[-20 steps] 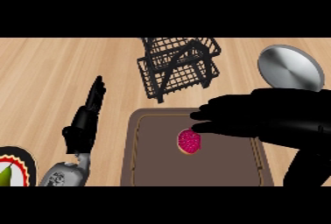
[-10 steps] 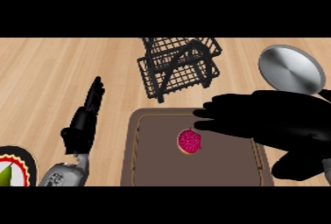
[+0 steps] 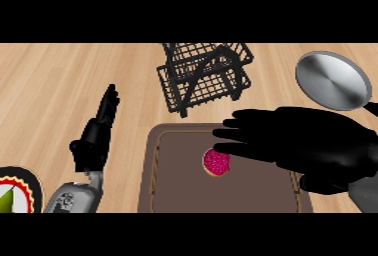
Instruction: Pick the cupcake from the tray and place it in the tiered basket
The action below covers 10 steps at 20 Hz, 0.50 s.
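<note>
Pink-topped cupcake (image 3: 216,162) lies mid-tray (image 3: 251,200), with the basket (image 3: 205,80) at 12 o'clock. Right hand (image 3: 310,142) hovers just beside it, fingers spread, holding nothing. Best lower and curl round its sides. Left hand (image 3: 100,127) rests open at 9 o'clock.

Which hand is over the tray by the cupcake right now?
The right hand, open above the tray, fingertips just above the pink cupcake. The left hand rests on the counter left of the tray.
</note>
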{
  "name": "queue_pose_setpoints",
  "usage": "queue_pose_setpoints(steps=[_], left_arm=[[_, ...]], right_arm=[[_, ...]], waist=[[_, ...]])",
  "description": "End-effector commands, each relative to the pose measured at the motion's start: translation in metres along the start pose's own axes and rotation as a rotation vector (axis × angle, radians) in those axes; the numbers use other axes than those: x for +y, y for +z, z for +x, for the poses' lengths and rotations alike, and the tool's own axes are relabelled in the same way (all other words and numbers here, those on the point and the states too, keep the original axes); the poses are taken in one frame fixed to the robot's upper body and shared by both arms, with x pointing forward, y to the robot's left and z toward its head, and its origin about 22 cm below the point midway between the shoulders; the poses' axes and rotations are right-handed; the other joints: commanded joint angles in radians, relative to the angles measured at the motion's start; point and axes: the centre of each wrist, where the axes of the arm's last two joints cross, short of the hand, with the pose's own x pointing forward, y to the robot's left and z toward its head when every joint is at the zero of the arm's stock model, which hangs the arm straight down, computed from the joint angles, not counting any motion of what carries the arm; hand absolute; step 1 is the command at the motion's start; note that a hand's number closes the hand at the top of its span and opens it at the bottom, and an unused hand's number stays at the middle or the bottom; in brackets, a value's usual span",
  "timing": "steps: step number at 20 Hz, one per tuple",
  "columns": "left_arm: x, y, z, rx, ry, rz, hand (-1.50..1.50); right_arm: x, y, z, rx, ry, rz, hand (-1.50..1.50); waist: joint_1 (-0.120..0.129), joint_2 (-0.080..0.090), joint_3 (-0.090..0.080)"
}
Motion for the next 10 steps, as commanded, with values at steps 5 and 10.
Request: queue_pose_setpoints(steps=[5, 10], left_arm=[[-0.002, 0.008, 0.017, 0.003, 0.021, -0.007, 0.00], [0.009, 0.011, 0.016, 0.004, 0.003, -0.002, 0.00]], right_arm=[[0.032, -0.021, -0.023, 0.028, 0.025, -0.026, -1.50], [0.041, -0.023, -0.027, 0.058, -0.008, -0.009, -1.50]], waist=[[0.003, -0.002, 0.000], [-0.003, -0.003, 0.000]])
